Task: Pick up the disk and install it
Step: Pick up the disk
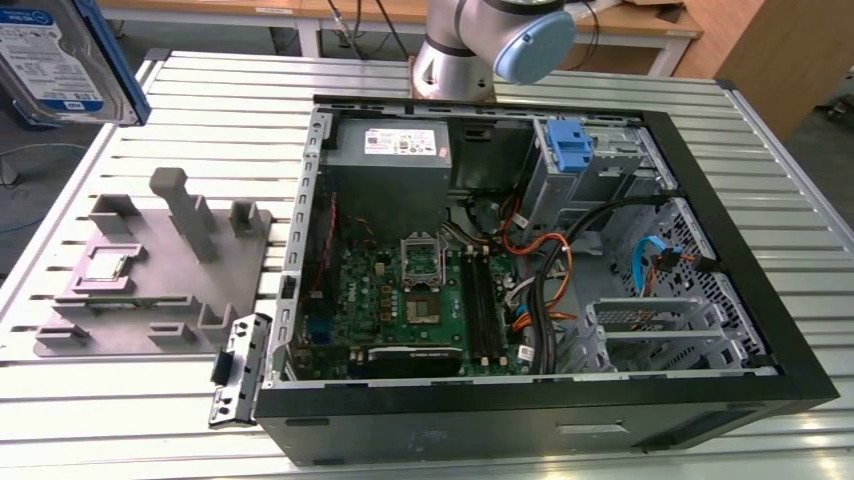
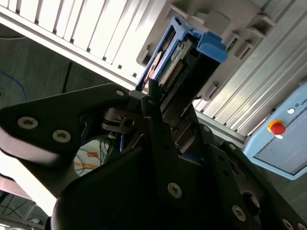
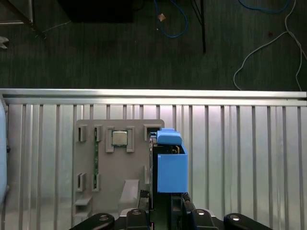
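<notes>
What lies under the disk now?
Under the disk is the grey holder plate on the slatted table, with a chip in it. The part straight below the disk is covered.

Flat rectangular silver-grey metal disk [image 1: 51, 60], upper left of the exterior view: white-and-blue label, blue plastic edging.
Ribbed aluminium table [image 1: 200, 100]: silver, parallel-slat pattern.
Moulded plastic fixture plate [image 1: 147, 270]: plain grey.
Open steel computer case [image 1: 601, 425]: black shell.
Rectangular circuit board [image 1: 400, 300]: green.
Thin bundled cables [image 1: 541, 243]: orange.
Small plastic latch [image 1: 570, 148]: blue.
</notes>
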You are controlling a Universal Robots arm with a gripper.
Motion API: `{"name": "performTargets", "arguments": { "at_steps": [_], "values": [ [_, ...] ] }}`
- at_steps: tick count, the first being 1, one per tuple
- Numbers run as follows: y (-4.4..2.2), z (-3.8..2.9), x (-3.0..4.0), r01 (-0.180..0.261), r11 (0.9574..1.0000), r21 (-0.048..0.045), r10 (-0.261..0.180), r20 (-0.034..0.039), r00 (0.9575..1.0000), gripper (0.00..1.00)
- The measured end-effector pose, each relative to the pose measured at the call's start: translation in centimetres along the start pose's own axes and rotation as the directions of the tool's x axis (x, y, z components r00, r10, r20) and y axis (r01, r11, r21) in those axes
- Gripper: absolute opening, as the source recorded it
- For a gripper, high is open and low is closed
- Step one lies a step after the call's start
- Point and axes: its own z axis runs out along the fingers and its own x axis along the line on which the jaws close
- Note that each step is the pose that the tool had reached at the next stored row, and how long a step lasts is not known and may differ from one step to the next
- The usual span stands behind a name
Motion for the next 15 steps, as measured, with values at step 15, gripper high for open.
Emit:
{"name": "performTargets", "arguments": {
  "at_steps": [15],
  "values": [
    [0.07,-2.5,-0.13,0.0,1.0,-0.0001,0.0,0.0002,1.0,0.35]
  ]
}}
